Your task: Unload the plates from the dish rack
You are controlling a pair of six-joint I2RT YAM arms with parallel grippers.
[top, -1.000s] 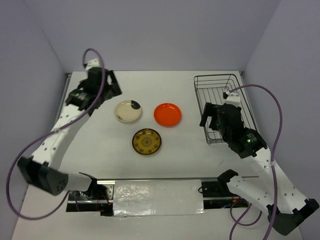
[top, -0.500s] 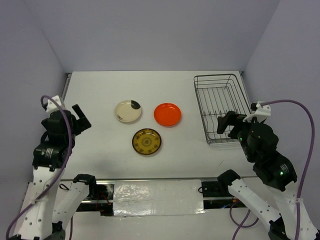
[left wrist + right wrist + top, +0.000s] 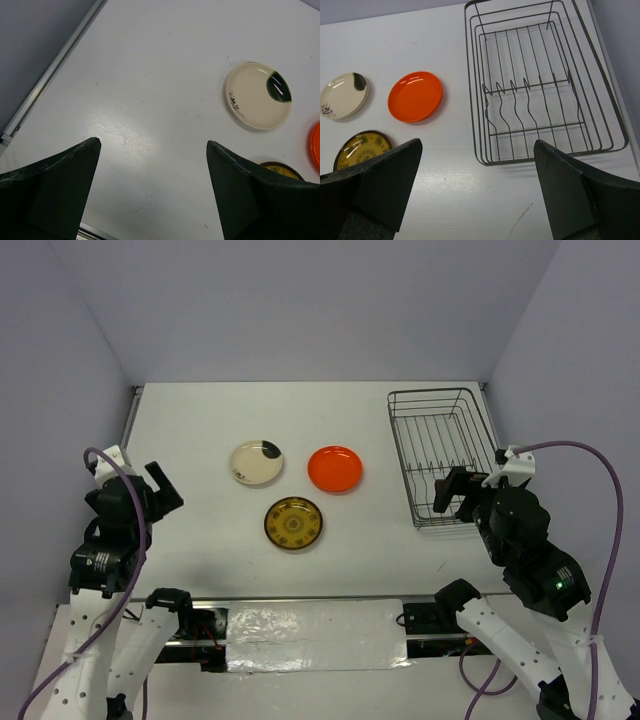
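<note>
Cut off at left wrist view's right edge: glossy orange-red round plate [image 3: 316, 146], amber-yellow patterned plate [image 3: 280, 169]. Dark wire rectangular dish rack [image 3: 540, 85] upper right. Left gripper [image 3: 152, 144], right gripper [image 3: 477, 143] spread apart.

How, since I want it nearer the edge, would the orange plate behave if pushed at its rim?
The orange plate looks rigid and glossy, so it would probably slide flat on the smooth table rather than tip or roll. Its rim is low and shallow, so a pinch there may well slip.
</note>
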